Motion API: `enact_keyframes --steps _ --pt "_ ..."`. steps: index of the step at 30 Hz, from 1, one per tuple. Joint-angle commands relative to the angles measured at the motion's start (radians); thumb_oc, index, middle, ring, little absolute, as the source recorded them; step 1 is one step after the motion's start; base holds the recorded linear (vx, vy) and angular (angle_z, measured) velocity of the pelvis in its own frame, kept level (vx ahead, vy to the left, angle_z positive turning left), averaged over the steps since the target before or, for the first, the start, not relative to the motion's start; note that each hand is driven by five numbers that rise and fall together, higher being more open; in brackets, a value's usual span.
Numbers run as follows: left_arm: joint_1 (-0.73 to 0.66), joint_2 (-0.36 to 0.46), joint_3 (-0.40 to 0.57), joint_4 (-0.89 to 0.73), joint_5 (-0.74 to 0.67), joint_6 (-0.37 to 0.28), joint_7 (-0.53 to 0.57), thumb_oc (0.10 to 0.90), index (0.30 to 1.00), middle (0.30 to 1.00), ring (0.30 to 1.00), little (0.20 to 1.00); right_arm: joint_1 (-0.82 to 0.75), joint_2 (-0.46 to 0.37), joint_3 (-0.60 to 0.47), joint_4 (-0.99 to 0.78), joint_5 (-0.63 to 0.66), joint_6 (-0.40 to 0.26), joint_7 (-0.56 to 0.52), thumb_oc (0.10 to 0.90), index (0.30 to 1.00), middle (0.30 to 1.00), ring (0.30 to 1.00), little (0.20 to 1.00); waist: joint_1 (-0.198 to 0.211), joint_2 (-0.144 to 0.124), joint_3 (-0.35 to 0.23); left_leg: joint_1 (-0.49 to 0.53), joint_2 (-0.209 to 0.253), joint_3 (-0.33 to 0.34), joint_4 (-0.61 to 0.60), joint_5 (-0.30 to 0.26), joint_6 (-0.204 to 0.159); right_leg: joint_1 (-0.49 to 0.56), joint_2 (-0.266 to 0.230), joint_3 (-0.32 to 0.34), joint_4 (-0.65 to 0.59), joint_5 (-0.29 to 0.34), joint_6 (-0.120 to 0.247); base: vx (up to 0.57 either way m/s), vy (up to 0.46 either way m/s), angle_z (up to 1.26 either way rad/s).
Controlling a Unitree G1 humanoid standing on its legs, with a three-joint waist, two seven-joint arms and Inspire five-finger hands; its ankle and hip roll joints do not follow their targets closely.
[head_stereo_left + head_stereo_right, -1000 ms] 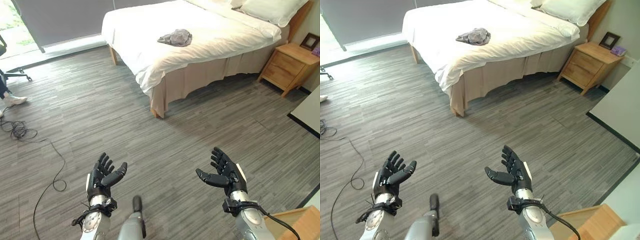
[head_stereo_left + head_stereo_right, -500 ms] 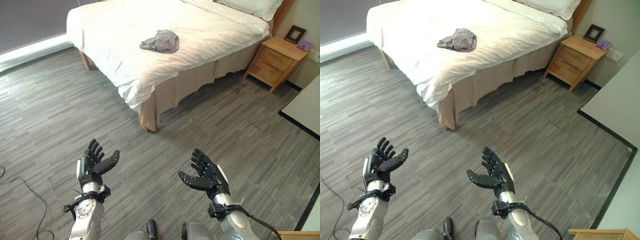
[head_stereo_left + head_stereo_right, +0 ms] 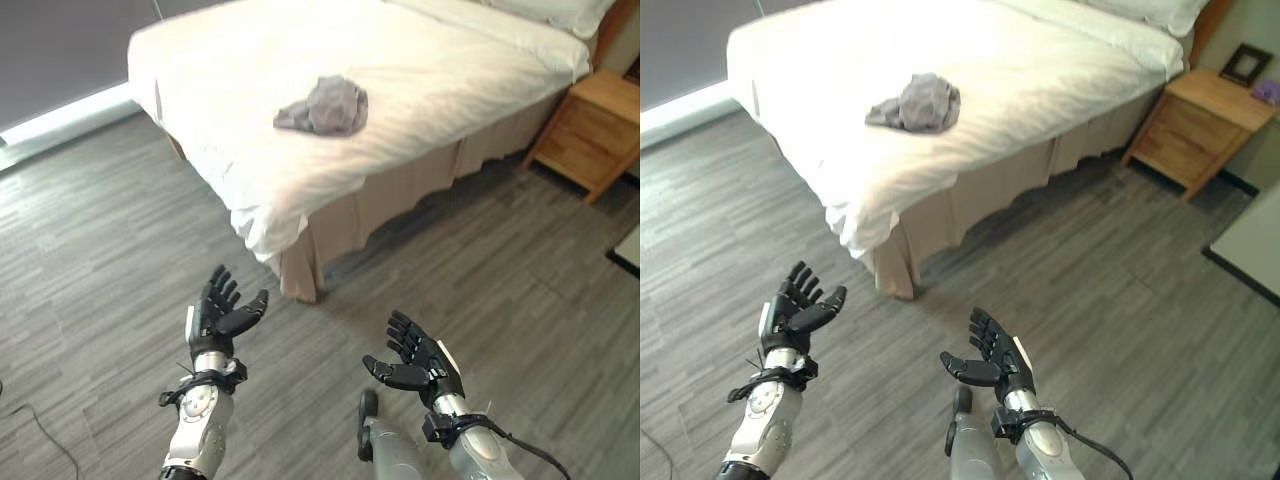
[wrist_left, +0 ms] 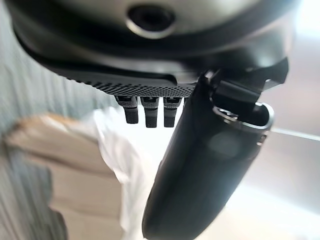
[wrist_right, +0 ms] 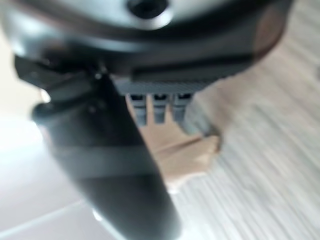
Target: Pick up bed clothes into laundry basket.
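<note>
One grey garment [image 3: 325,105], one bed [image 3: 440,80]

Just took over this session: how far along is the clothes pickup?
Nothing looks done yet: the grey garment lies bunched on the white bed, untouched. In hand: nothing; the left hand and right hand are held open and empty above the floor, short of the bed's corner. Left: reaching the bed, grasping the garment, and getting it to a basket.

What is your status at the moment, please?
Left hand and right hand open, empty, over floor. Grey garment lying on bed, untouched. Nothing in the way.
</note>
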Motion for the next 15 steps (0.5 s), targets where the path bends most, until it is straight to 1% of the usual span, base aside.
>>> enact_keyframes --steps 1,2,3,4,5,6,7,8,9,10,11,12,13,14,15 --pt "-0.038 0.099 0.078 -0.135 -0.019 -0.090 -0.025 0.800 0.900 0.900 0.900 0.900 -0.062 -0.020 0.018 -0.162 0.027 -0.105 0.019 0.800 0.900 0.900 0.900 0.900 0.022 -0.079 -0.013 -0.131 0.061 -0.041 0.162 0.199 0.011 0.152 -0.020 0.051 -0.180 -0.082 0.103 0.34 -0.327 -0.49" --pt "-0.043 0.107 0.082 -0.133 0.006 -0.086 -0.016 0.800 0.900 0.900 0.900 0.900 -0.071 -0.032 0.016 -0.156 0.009 -0.103 0.016 0.800 0.900 0.900 0.900 0.900 0.035 -0.087 -0.004 -0.168 0.075 -0.026 0.172 0.204 0.015 0.184 -0.015 0.060 -0.198 -0.088 0.100 0.36 -0.274 -0.62" --pt "-0.040 0.114 0.092 -0.139 0.013 -0.085 -0.015 0.800 0.900 0.900 0.900 0.900 -0.077 -0.042 0.006 -0.161 -0.009 -0.102 0.005 0.800 0.900 0.900 0.900 0.900 0.049 -0.086 0.007 -0.202 0.101 -0.010 0.139 0.204 0.010 0.212 -0.007 0.070 -0.204 -0.103 0.100 0.40 -0.177 -0.71" --pt "-0.040 0.117 0.101 -0.145 0.009 -0.086 -0.014 0.800 0.900 0.900 0.900 0.900 -0.078 -0.045 -0.005 -0.169 -0.009 -0.103 0.003 0.800 0.900 0.900 0.900 0.900 0.060 -0.087 0.011 -0.221 0.101 -0.001 0.065 0.207 0.006 0.235 -0.004 0.082 -0.215 -0.109 0.106 0.44 -0.091 -0.54" --pt "-0.041 0.128 0.113 -0.148 0.016 -0.090 -0.009 0.800 0.900 0.900 0.900 0.900 -0.076 -0.049 -0.012 -0.179 -0.001 -0.109 0.007 0.800 0.900 0.900 0.900 0.900 0.065 -0.078 0.010 -0.231 0.103 -0.003 -0.016 0.206 -0.001 0.252 0.003 0.095 -0.215 -0.121 0.111 0.31 -0.028 -0.37" --pt "-0.042 0.128 0.113 -0.148 0.016 -0.090 -0.009 0.800 0.900 0.900 0.900 0.900 -0.076 -0.049 -0.013 -0.180 -0.001 -0.109 0.007 0.800 0.900 0.900 0.900 0.900 0.065 -0.081 0.008 -0.230 0.099 0.000 -0.022 0.211 0.000 0.250 -0.002 0.096 -0.216 -0.120 0.112 0.44 0.057 -0.70" --pt "-0.040 0.151 0.141 -0.156 0.044 -0.097 0.006 0.800 0.900 0.900 0.900 0.900 -0.059 -0.057 -0.026 -0.189 -0.011 -0.109 0.020 0.800 0.900 0.900 0.900 0.900 0.066 -0.059 0.000 -0.219 0.116 0.010 -0.195 0.215 -0.011 0.278 0.008 0.122 -0.217 -0.146 0.121 0.40 0.102 -0.75" --pt "-0.046 0.163 0.153 -0.153 0.068 -0.099 0.020 0.800 0.900 0.900 0.900 0.900 -0.056 -0.060 -0.027 -0.181 -0.019 -0.110 0.023 0.800 0.900 0.900 0.900 0.900 0.069 -0.052 -0.004 -0.205 0.100 0.003 -0.289 0.216 -0.011 0.281 0.007 0.142 -0.211 -0.157 0.125 0.56 0.185 -0.89" --pt "-0.055 0.176 0.173 -0.153 0.093 -0.105 0.042 0.800 0.900 0.900 0.900 0.900 -0.054 -0.064 -0.029 -0.170 -0.034 -0.107 0.025 0.800 0.900 0.900 0.900 0.900 0.074 -0.037 -0.007 -0.196 0.059 -0.045 -0.413 0.203 -0.009 0.286 0.012 0.169 -0.201 -0.172 0.133 0.42 0.169 -0.68" --pt "-0.059 0.174 0.184 -0.165 0.104 -0.115 0.057 0.800 0.900 0.900 0.900 0.900 -0.047 -0.063 -0.030 -0.162 -0.042 -0.106 0.030 0.800 0.900 0.900 0.900 0.900 0.072 -0.029 -0.012 -0.184 0.040 -0.069 -0.484 0.193 -0.011 0.299 0.016 0.190 -0.196 -0.180 0.135 0.41 0.180 -0.79" --pt "-0.073 0.188 0.204 -0.162 0.121 -0.119 0.072 0.800 0.900 0.900 0.900 0.900 -0.034 -0.063 -0.040 -0.151 -0.043 -0.106 0.037 0.800 0.900 0.900 0.900 0.900 0.062 -0.017 -0.021 -0.179 0.033 -0.081 -0.544 0.192 -0.016 0.305 0.024 0.206 -0.198 -0.186 0.138 0.35 0.150 -1.01" --pt "-0.093 0.196 0.207 -0.169 0.138 -0.117 0.090 0.800 0.900 0.900 0.900 0.900 -0.020 -0.062 -0.045 -0.144 -0.045 -0.104 0.042 0.800 0.900 0.900 0.900 0.900 0.056 -0.010 -0.022 -0.169 0.027 -0.081 -0.598 0.211 -0.021 0.316 0.025 0.220 -0.201 -0.192 0.139 0.31 0.157 -0.96" --pt "-0.127 0.213 0.203 -0.178 0.137 -0.103 0.092 0.800 0.900 0.900 0.900 0.900 -0.007 -0.064 -0.053 -0.132 -0.041 -0.096 0.051 0.800 0.900 0.900 0.900 0.900 0.047 -0.001 -0.025 -0.172 0.017 -0.091 -0.621 0.221 -0.024 0.325 0.029 0.234 -0.205 -0.196 0.140 0.20 0.106 -0.86" --pt "-0.129 0.214 0.202 -0.176 0.136 -0.103 0.092 0.800 0.900 0.900 0.900 0.900 -0.007 -0.064 -0.054 -0.133 -0.040 -0.095 0.052 0.800 0.900 0.900 0.900 0.900 0.049 -0.003 -0.023 -0.169 0.016 -0.089 -0.623 0.221 -0.024 0.327 0.027 0.235 -0.205 -0.197 0.140 0.24 0.145 -0.73" --pt "-0.216 0.289 0.184 -0.169 0.153 -0.084 0.069 0.800 0.900 0.900 0.900 0.900 0.019 -0.062 -0.060 -0.103 -0.040 -0.078 0.086 0.800 0.900 0.900 0.900 0.900 0.020 0.016 -0.031 -0.142 0.012 -0.075 -0.629 0.197 -0.018 0.325 0.035 0.255 -0.178 -0.219 0.143 0.20 0.163 -0.48"
